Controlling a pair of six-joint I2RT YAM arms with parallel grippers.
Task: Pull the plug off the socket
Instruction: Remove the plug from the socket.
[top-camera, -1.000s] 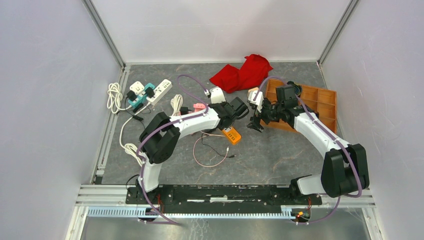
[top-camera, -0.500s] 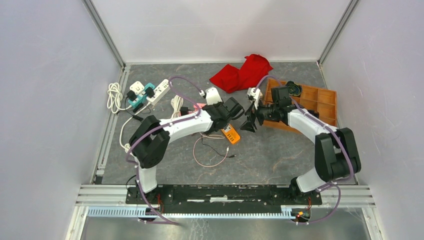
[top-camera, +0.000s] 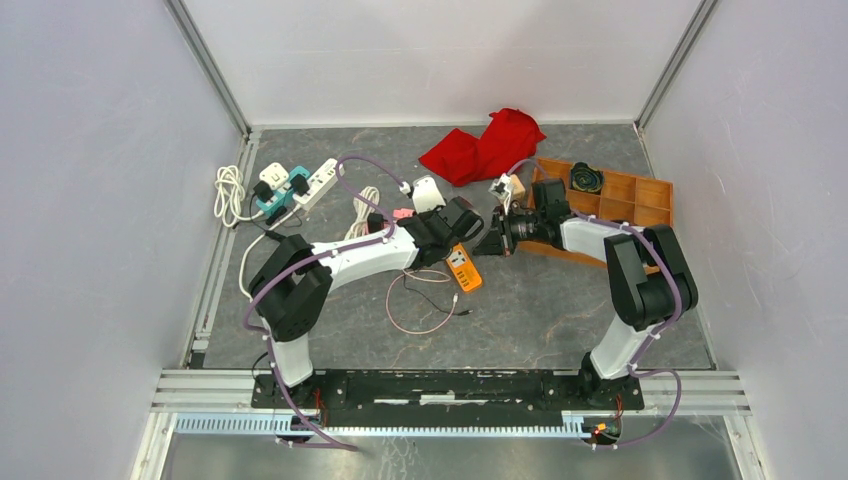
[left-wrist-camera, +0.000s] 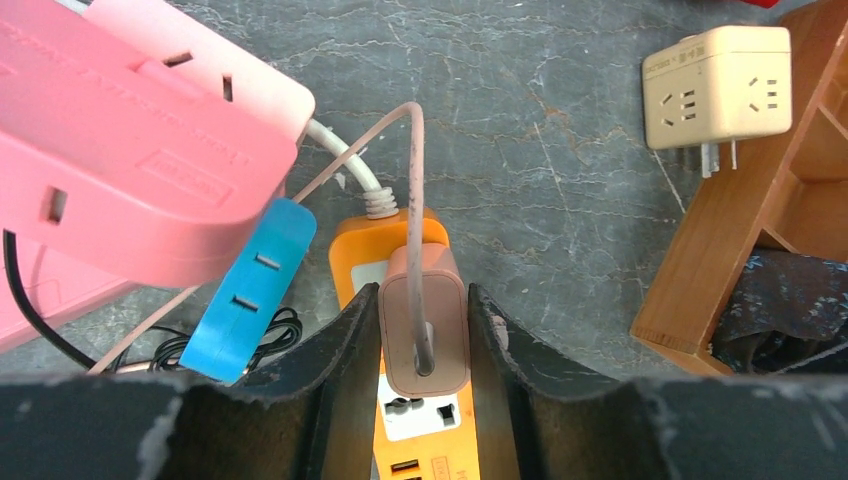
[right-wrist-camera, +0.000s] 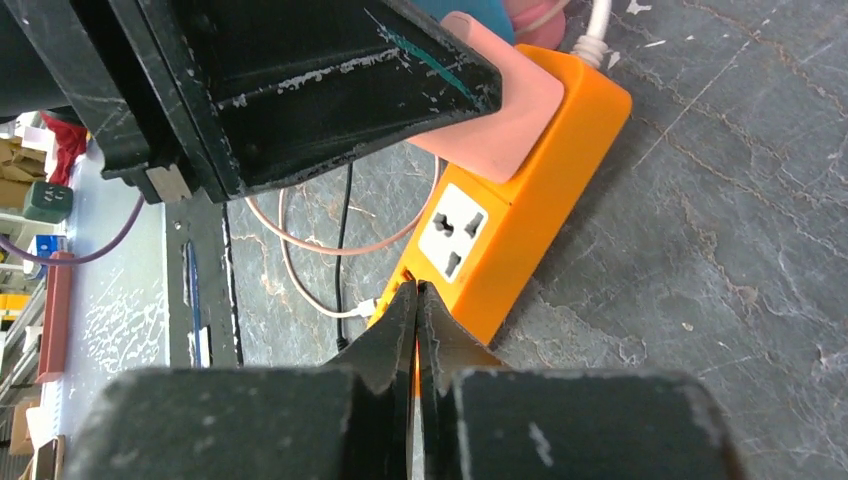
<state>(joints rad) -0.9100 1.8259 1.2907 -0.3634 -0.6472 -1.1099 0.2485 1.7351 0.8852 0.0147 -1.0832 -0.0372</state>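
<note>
An orange socket strip (top-camera: 462, 268) lies flat mid-table. A pale pink plug (left-wrist-camera: 424, 325) with a pink cord sits in its upper socket (left-wrist-camera: 355, 250). My left gripper (left-wrist-camera: 422, 300) is shut on the plug, one finger against each side. In the right wrist view the same plug (right-wrist-camera: 490, 130) shows under the left gripper's black fingers, above the strip (right-wrist-camera: 520, 210). My right gripper (right-wrist-camera: 416, 288) is shut with nothing between its fingers, and its tips hover just right of the strip's upper part. From above, the right gripper (top-camera: 493, 243) meets the left gripper (top-camera: 462, 222) by the strip.
A pink power strip (left-wrist-camera: 130, 150) and a blue adapter (left-wrist-camera: 250, 290) lie just left of the plug. A beige adapter cube (left-wrist-camera: 715, 85) and a wooden tray (top-camera: 640, 205) are to the right. Behind them lies a red cloth (top-camera: 485, 148). White strips (top-camera: 290, 183) sit far left, and loose cables (top-camera: 420, 310) in front.
My right gripper has swung left to the orange strip and gone from wide open to shut. The left gripper stays clamped on the plug, barely shifted.
</note>
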